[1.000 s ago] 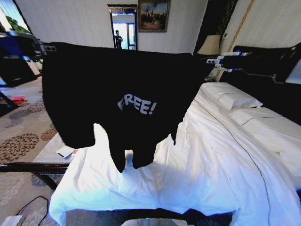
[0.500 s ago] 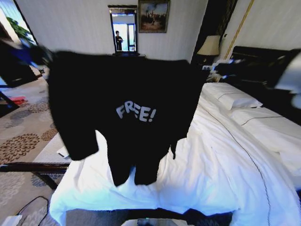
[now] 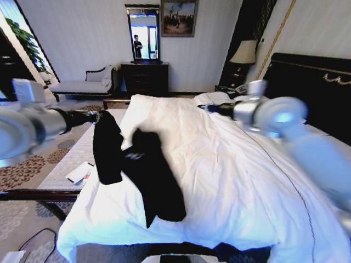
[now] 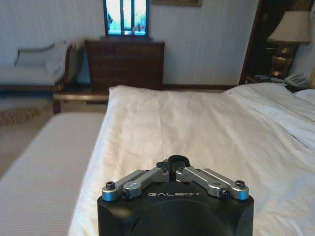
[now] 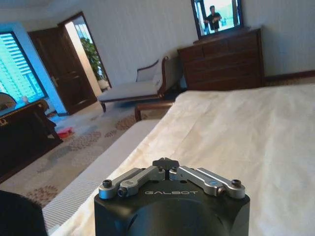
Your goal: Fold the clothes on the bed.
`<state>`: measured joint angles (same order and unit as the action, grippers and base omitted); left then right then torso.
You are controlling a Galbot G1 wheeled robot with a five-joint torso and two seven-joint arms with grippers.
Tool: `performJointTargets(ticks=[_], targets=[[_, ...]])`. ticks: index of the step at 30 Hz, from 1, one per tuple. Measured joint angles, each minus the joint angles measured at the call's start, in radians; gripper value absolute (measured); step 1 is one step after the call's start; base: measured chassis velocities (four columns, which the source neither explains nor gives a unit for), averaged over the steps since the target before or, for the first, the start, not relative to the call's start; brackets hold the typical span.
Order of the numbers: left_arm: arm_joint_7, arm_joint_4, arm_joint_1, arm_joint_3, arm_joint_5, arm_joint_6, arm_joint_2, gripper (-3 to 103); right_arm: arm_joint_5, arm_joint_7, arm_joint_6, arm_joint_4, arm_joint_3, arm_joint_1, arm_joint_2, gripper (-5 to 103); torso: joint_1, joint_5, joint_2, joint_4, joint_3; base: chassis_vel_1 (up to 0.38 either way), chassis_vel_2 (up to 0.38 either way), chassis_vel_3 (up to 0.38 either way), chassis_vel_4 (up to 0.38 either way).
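Head view: you have the bed (image 3: pixel 236 181) across most of the frame, white duvet rumpled, dark headboard (image 3: pixel 312 82) at its right side. All places below are given against the bed.

The grey bench (image 3: pixel 66 164) runs along the bed's left edge, touching or just beside it; a small white flat item (image 3: pixel 78 173) lies on the bench near the bed's near-left corner. Beyond the bed's far end stand a dark dresser (image 3: pixel 144 78) with a mirror above it and, beside that, a chaise (image 3: pixel 82 85). A lamp (image 3: pixel 244 53) stands off the bed's far-right corner.

The clothes (image 3: pixel 137 164) hang from the left gripper over the bed's near-left part, crumpled and bunched into two dark lobes, not spread flat; one lobe reaches the left edge. Lettering is barely visible.

The left gripper (image 3: pixel 94 116) sits above the bed's left edge, holding the clothes. In the left wrist view its fingers (image 4: pixel 173 167) are drawn together at the tip, the clothes pinched between them.

The right gripper (image 3: pixel 205 107) hangs over the bed's far-middle part, well apart from the clothes. In the right wrist view its fingers (image 5: pixel 166 166) are likewise closed together but hold nothing.
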<state>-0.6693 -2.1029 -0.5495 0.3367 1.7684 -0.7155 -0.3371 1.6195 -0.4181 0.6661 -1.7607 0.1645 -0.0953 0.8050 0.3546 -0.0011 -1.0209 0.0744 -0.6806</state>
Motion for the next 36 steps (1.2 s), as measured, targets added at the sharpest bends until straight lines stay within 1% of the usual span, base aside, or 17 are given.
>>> performJointTargets(ticks=[3,7,13,17,19,20,21,24,26,28,29,30,31,32,33,35,36], targets=[[-0.004,0.063,0.076,-0.142,-0.054,-0.001,-0.096,0,-0.05,0.019,-0.01,0.087,0.036,-0.008,0.05,0,0.0,0.001,0.0,0.0017,0.0,0.0,0.0,0.0,0.0],[-0.007,0.085,0.056,-0.18,-0.1,0.0,-0.143,0,-0.087,0.022,-0.017,0.124,0.046,-0.031,0.068,0,0.0,0.0014,0.0,0.0024,0.0,0.0,0.0,0.0,0.0],[-0.013,0.072,0.015,-0.159,-0.103,0.001,-0.128,0,-0.091,0.022,-0.019,0.131,0.035,-0.044,0.058,0,0.0,0.001,0.0,0.0006,0.0,0.0,0.0,0.0,0.0],[-0.029,0.042,-0.012,-0.13,-0.089,0.004,-0.107,0,-0.091,0.021,-0.02,0.124,0.029,-0.053,0.051,0,-0.001,0.0011,0.0,0.0009,0.001,0.0,0.0,0.0,0.0],[-0.034,0.025,-0.029,-0.114,-0.085,0.008,-0.098,0,-0.091,0.02,-0.02,0.12,0.026,-0.057,0.049,-3,0.0,0.0012,0.0,0.0013,0.0,0.0,0.0,0.0,0.0],[-0.039,0.004,-0.052,-0.096,-0.083,0.013,-0.088,0,-0.091,0.02,-0.02,0.117,0.022,-0.062,0.046,2,0.0,0.0013,0.0,0.0013,0.0,0.0,0.0,0.0,0.0],[-0.047,-0.017,-0.075,-0.078,-0.082,0.017,-0.079,0,-0.091,0.02,-0.019,0.112,0.016,-0.069,0.042,2,0.0,0.0014,0.0,0.0013,0.0,0.0,0.0,0.0,0.0],[-0.069,-0.076,-0.135,-0.036,-0.082,0.029,-0.07,0,-0.09,0.023,-0.017,0.088,-0.009,-0.099,0.018,19,0.0,0.0013,0.0,0.0007,0.0,0.0,0.0,0.0,0.0],[-0.078,-0.094,-0.155,-0.02,-0.083,0.032,-0.071,0,-0.093,0.024,-0.016,0.08,-0.019,-0.11,0.009,19,0.0,0.0012,0.0,0.0012,0.001,0.0,0.0,0.0,0.0],[-0.09,-0.138,-0.224,0.017,-0.094,0.036,-0.078,0,-0.11,0.04,-0.016,0.065,-0.036,-0.133,-0.011,29,-0.001,0.0012,0.0,0.0006,0.001,0.0,0.0,0.0,0.0],[-0.099,-0.156,-0.252,0.018,-0.103,0.037,-0.092,0,-0.123,0.051,-0.016,0.044,-0.053,-0.159,-0.04,35,-0.001,0.0012,0.0,0.0007,0.001,0.0,0.0,0.0,0.0],[-0.099,-0.156,-0.252,0.018,-0.103,0.037,-0.092,0,-0.123,0.051,-0.016,0.044,-0.053,-0.159,-0.04,35,-0.001,0.0012,0.0,0.0007,0.001,0.0,0.0,0.0,0.0],[-0.101,-0.164,-0.269,0.018,-0.11,0.038,-0.099,0,-0.135,0.06,-0.017,0.037,-0.058,-0.171,-0.055,40,-0.001,0.0012,0.0,0.0019,0.001,0.0,0.0,0.0,0.0],[-0.107,-0.173,-0.288,0.018,-0.115,0.04,-0.106,0,-0.148,0.074,-0.018,0.036,-0.058,-0.177,-0.062,46,-0.001,0.0012,0.0,0.0021,0.001,0.0,0.0,0.0,0.0],[-0.118,-0.181,-0.304,0.019,-0.116,0.042,-0.112,0,-0.16,0.091,-0.019,0.039,-0.057,-0.177,-0.065,46,-0.001,0.0014,0.0,0.0023,0.0,0.0,0.0,0.0,0.0],[-0.149,-0.196,-0.334,0.027,-0.116,0.05,-0.128,0,-0.181,0.127,-0.025,0.065,-0.033,-0.166,-0.057,57,-0.001,0.0015,0.0,0.0017,0.0,0.0,0.0,0.0,0.0],[-0.149,-0.196,-0.334,0.027,-0.116,0.05,-0.128,0,-0.181,0.127,-0.025,0.065,-0.033,-0.166,-0.057,57,-0.001,0.0015,0.0,0.0017,0.0,0.0,0.0,0.0,0.0]])
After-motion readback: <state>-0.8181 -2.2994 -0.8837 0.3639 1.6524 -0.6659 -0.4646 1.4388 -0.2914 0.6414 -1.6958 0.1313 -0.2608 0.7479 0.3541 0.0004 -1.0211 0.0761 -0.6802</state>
